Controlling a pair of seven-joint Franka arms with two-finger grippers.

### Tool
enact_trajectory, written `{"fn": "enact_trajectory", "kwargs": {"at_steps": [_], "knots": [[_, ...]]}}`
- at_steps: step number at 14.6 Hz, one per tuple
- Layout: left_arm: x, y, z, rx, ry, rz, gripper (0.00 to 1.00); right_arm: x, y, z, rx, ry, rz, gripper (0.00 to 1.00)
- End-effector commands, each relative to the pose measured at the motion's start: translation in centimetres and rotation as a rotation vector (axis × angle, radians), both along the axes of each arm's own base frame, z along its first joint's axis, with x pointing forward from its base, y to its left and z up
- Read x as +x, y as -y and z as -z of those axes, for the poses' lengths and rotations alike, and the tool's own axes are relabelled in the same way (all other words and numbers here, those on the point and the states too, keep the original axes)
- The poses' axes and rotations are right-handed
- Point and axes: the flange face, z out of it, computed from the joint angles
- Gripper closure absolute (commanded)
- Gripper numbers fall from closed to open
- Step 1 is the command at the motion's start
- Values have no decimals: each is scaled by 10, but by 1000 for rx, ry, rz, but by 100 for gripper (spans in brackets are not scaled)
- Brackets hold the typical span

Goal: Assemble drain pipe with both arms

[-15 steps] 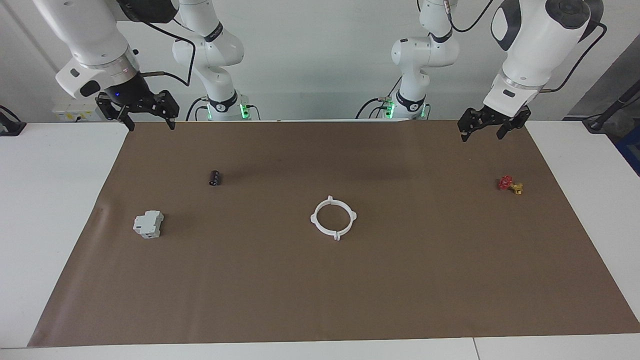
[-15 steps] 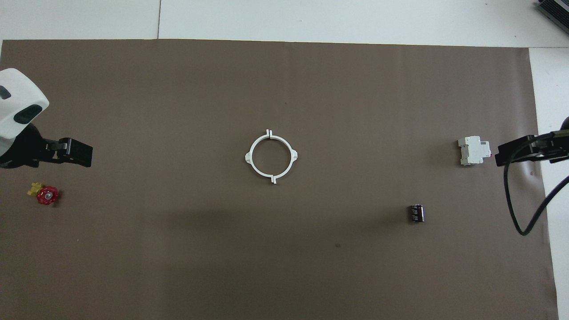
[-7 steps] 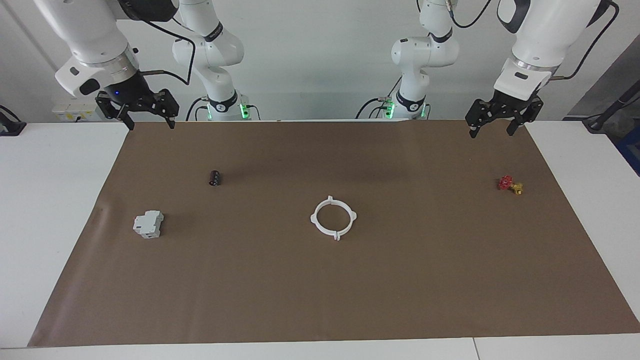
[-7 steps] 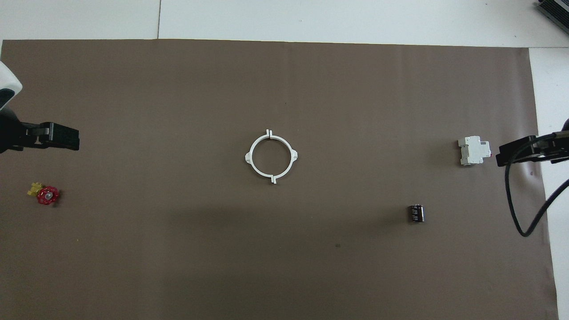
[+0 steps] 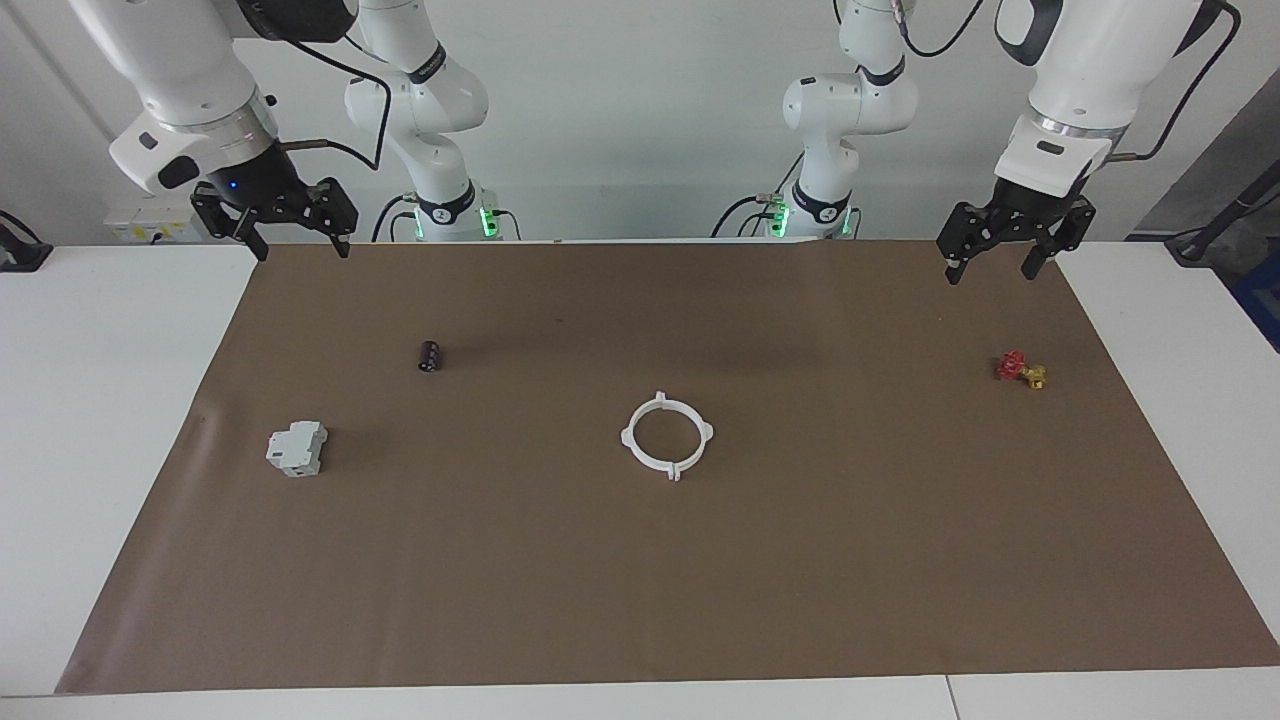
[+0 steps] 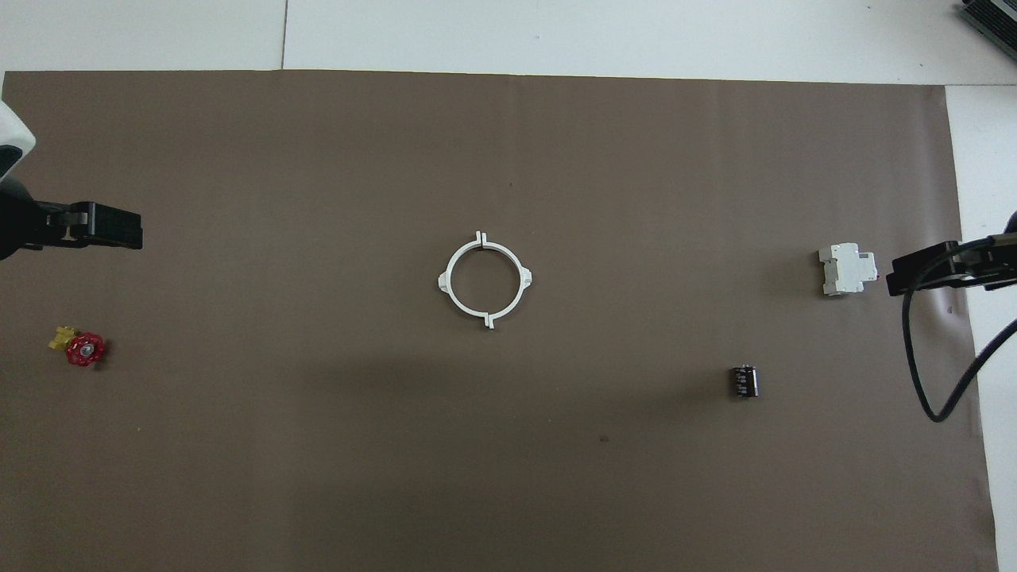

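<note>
- Facing view: thin white plastic ring of 2 half-rings (image 5: 667, 437) lies closed at mid-mat on the brown paper mat (image 5: 800, 560); left gripper (image 5: 990, 266) and right gripper (image 5: 298, 248) hang over the mat's robot-side corners, fingers spread, empty.
- Overhead view: ring (image 6: 485, 280) well apart from grey-white boxy block (image 6: 847, 269), black cylinder (image 6: 744, 381), red-and-yellow valve (image 6: 79, 347).
</note>
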Motion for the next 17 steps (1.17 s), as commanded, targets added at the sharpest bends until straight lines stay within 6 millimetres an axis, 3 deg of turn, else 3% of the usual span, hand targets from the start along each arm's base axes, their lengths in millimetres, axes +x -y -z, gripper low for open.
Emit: {"fn": "enact_trajectory", "kwargs": {"at_steps": [1, 6, 9, 12, 17], "knots": [[-1, -2, 4, -50, -1, -25, 0, -7, 0, 0, 14, 10, 18, 0], [-12, -4, -6, -66, -140, -31, 0, -7, 0, 0, 14, 10, 18, 0], [-5, -9, 9, -58, -210, -41, 0, -7, 0, 1, 14, 9, 18, 0], [0, -10, -2, -62, -206, -43, 0, -7, 0, 1, 14, 9, 18, 0], [-11, -5, -12, -54, -195, -33, 0, -7, 0, 0, 14, 12, 18, 0]]}}
